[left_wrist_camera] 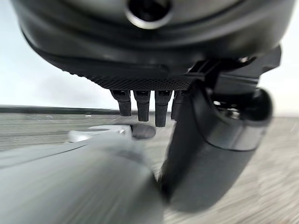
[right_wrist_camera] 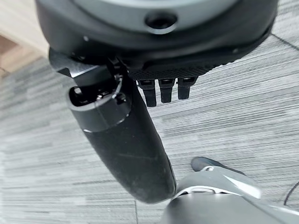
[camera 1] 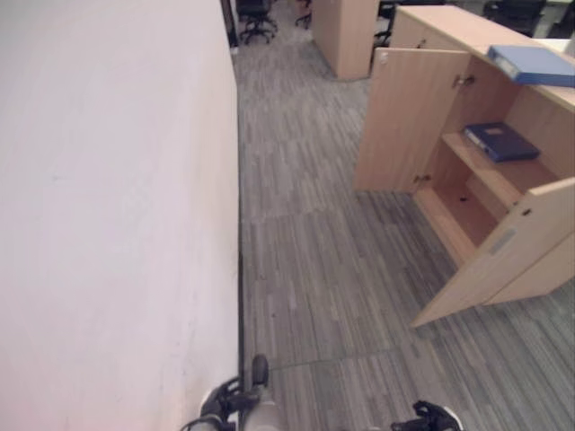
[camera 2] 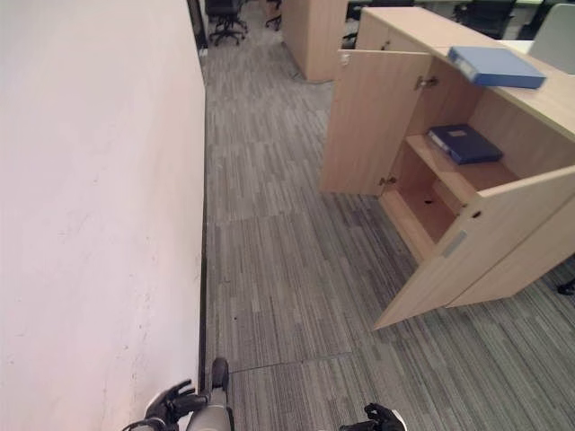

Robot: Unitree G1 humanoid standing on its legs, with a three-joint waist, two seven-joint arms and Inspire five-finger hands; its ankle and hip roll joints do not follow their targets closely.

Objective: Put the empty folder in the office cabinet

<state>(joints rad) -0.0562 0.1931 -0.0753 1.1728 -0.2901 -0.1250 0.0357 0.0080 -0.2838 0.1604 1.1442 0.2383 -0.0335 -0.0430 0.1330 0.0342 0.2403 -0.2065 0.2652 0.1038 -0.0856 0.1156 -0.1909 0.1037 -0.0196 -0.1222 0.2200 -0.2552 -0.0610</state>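
A light wooden office cabinet (camera 1: pixel 467 193) stands at the right with both doors swung open. A light blue folder (camera 1: pixel 532 65) lies flat on its top. A dark blue folder (camera 1: pixel 501 141) lies on the upper shelf inside, and the lower compartment (camera 1: pixel 463 211) looks bare. My left hand (camera 1: pixel 220 406) hangs low at the bottom edge near the wall, far from the cabinet. My right hand (camera 1: pixel 433 417) hangs at the bottom right. In the wrist views the left hand (left_wrist_camera: pixel 149 46) and the right hand (right_wrist_camera: pixel 159 42) have relaxed fingers and hold nothing.
A long white wall (camera 1: pixel 117 215) runs along the left. The nearer cabinet door (camera 1: pixel 503 256) juts out over the grey carpet (camera 1: pixel 314 269); the farther door (camera 1: pixel 409 121) stands wide open. Another wooden unit (camera 1: pixel 346 36) and office chairs (camera 1: pixel 256 18) are far back.
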